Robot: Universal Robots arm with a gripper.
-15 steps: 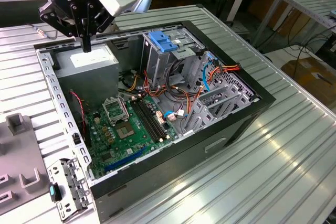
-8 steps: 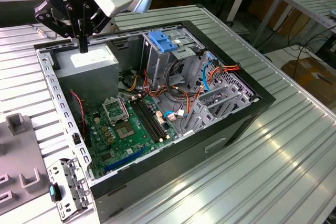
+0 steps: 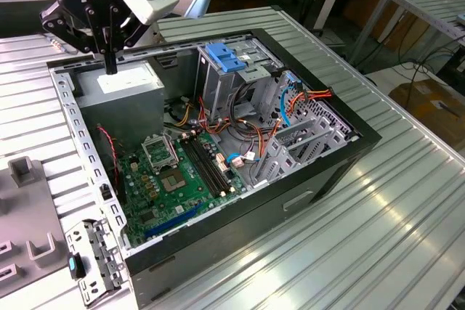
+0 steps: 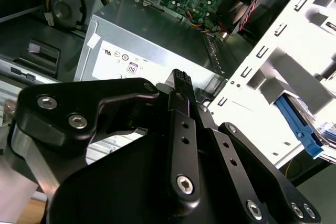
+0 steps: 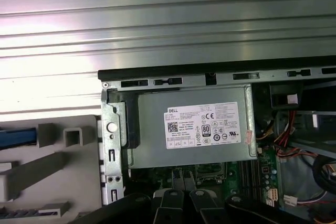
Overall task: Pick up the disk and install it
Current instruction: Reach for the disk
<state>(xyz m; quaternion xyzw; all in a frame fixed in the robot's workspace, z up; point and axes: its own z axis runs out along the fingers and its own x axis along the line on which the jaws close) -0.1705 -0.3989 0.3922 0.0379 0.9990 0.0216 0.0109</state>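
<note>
My gripper (image 3: 109, 67) hangs over the back corner of the open computer case (image 3: 349, 143), at the exterior view's left. Its fingers are shut with nothing between them. They point down at the grey power supply box (image 3: 120, 81) with the white sticker (image 5: 205, 125), a little above it. In both wrist views the closed fingertips (image 4: 181, 77) (image 5: 182, 176) lie over that box. Beside the case a blue plastic strip (image 4: 299, 124) (image 5: 16, 136) rests in a grey holder (image 5: 52, 171). It belongs to the disk; a silver disk body is in sight beside it.
Inside the case lie the green motherboard (image 3: 182, 172), a grey drive cage with a blue handle (image 3: 225, 56), and loose coloured cables (image 3: 305, 96). The case stands on a ribbed metal table (image 3: 378, 223). Tables and cables fill the background.
</note>
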